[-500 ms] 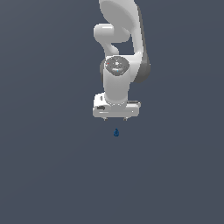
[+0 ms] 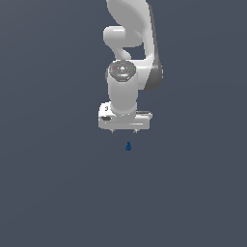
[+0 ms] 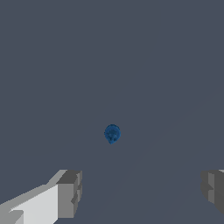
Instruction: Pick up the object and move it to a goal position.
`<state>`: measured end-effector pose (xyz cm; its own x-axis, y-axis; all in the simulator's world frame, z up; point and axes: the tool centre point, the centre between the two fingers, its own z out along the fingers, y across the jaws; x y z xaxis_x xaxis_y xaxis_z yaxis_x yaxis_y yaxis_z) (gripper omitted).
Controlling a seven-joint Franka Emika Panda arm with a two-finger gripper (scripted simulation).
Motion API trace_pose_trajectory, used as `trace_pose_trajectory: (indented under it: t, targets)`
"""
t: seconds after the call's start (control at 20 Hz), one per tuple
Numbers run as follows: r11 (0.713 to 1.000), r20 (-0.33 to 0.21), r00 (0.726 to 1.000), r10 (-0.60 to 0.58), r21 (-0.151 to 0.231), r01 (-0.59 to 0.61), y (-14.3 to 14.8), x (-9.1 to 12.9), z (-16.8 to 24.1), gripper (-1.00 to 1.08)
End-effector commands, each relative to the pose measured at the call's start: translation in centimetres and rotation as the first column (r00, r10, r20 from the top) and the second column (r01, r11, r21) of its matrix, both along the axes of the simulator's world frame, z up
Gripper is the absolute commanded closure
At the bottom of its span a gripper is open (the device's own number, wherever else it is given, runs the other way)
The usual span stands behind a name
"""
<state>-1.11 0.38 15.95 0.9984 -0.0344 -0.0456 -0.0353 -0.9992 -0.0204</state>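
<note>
The step in hand, as I judge it, is the approach before the grasp: the pincer [image 2: 124, 130] hangs over the grey worktop [image 2: 48, 193] with nothing in it, and the object [image 2: 128, 146] is not yet between its fingertips. In the exterior view, reading from the left, the white hand body sits just above the middle of the frame, its two short fingertips pointing down, and the object lies on the worktop just below them and a little toward the exterior view's right of the midpoint between them. To do this step well, the pincer likely needs to be centred over the object first, then brought straight down with the jaws kept wide, so that neither finger knocks so small a thing aside; closing should wait until both fingers flank it low on its body. In the wrist view the fingers [image 3: 70, 192] show at the lower left and lower right corners, spread well apart and holding nothing, with the object in the middle of the frame, clear of both. The object is tiny and dark blue, roundish with a narrower end, far smaller than the pincer, so I expect it to roll or slip easily if pinched off centre.
</note>
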Motion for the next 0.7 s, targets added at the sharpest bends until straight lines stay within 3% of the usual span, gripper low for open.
trace_pose_trajectory:
  t: [0.0, 0.65]
  targets:
    - [1.000, 0.001, 1.000, -0.009, 0.003, 0.009, -0.28, 0.12, 0.15, -0.92]
    - [0.996, 0.002, 0.996, -0.091, -0.002, 0.091, 0.09, 0.12, -0.60, -0.92]
